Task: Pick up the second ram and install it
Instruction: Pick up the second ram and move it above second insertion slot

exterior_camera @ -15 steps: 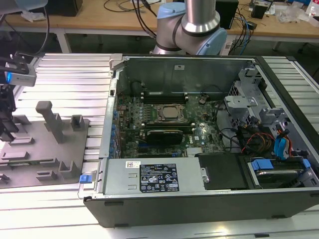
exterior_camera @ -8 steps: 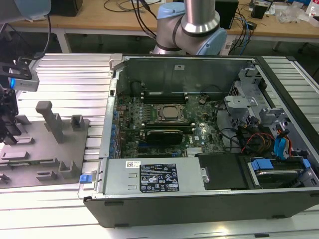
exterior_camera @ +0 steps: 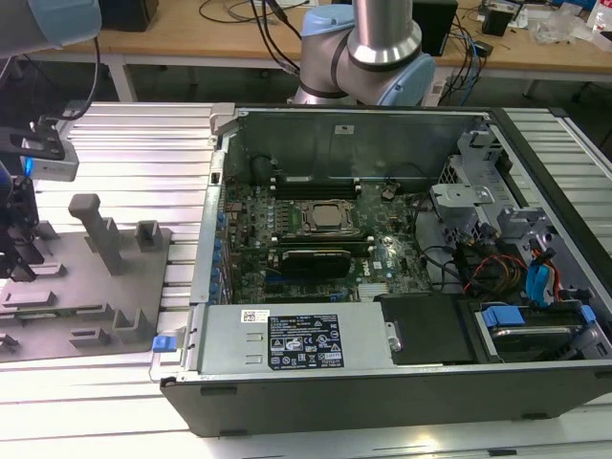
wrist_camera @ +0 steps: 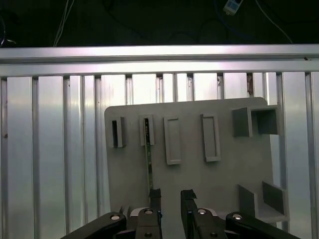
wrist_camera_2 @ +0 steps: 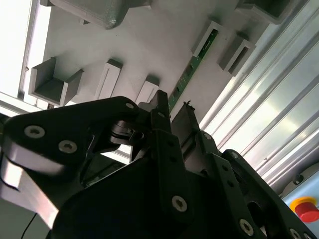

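Observation:
The second ram (wrist_camera: 148, 159) is a thin greenish-dark strip seen edge-on, standing in a slot of the grey plastic tray (wrist_camera: 224, 184). My gripper (wrist_camera: 171, 194) hangs above the tray, open, with nothing between its fingers. In the first wrist view the ram runs in line with one fingertip (wrist_camera: 155, 195), not in the gap. The second wrist view shows the ram (wrist_camera_2: 192, 64) ending just under the gripper (wrist_camera_2: 174, 101). In the exterior view the gripper (exterior_camera: 19, 260) is over the tray (exterior_camera: 86, 306) at that view's left.
An open computer case (exterior_camera: 382, 402) sits at the exterior view's right, its motherboard (exterior_camera: 316, 229) with long dark sockets beside the processor. Tall moulded posts (exterior_camera: 96, 229) rise from the tray. Ribbed aluminium table slats (wrist_camera: 50, 149) surround it. A red button (wrist_camera_2: 305, 208) sits near the table edge.

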Controlling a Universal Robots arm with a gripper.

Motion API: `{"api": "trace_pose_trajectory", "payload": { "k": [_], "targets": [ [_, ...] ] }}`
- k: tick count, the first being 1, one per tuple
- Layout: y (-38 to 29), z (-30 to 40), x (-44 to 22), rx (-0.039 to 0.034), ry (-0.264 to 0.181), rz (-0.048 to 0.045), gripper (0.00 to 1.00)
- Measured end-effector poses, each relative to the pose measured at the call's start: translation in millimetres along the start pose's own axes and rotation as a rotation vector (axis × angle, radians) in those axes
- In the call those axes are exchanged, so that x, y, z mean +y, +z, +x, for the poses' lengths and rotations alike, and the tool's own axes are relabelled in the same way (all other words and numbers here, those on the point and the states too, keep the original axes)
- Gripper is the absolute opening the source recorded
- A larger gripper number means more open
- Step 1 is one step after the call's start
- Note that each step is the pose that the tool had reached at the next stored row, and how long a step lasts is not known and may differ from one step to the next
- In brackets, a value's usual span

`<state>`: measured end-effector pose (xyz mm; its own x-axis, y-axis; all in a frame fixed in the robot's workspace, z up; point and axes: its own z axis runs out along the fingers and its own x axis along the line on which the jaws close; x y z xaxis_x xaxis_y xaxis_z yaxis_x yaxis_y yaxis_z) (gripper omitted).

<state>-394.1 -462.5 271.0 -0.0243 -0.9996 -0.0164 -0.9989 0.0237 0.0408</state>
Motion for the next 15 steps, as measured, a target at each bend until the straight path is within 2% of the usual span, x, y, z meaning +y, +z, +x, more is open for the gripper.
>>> {"api": "trace_pose_trajectory", "payload": {
  "k": [9,10,12,15],
  "targets": [
    [10.1,0.5,-0.3,0.0001,0.0,-0.0001,0.3],
    [12.7,1.1,-0.5,-0.0001,0.0,0.0,0.3],
    [17.5,4.2,-0.8,-0.0001,0.0,0.0,0.3],
    [26.7,16.7,-1.2,-0.0001,-0.001,-0.0001,0.3]
  ]
}}
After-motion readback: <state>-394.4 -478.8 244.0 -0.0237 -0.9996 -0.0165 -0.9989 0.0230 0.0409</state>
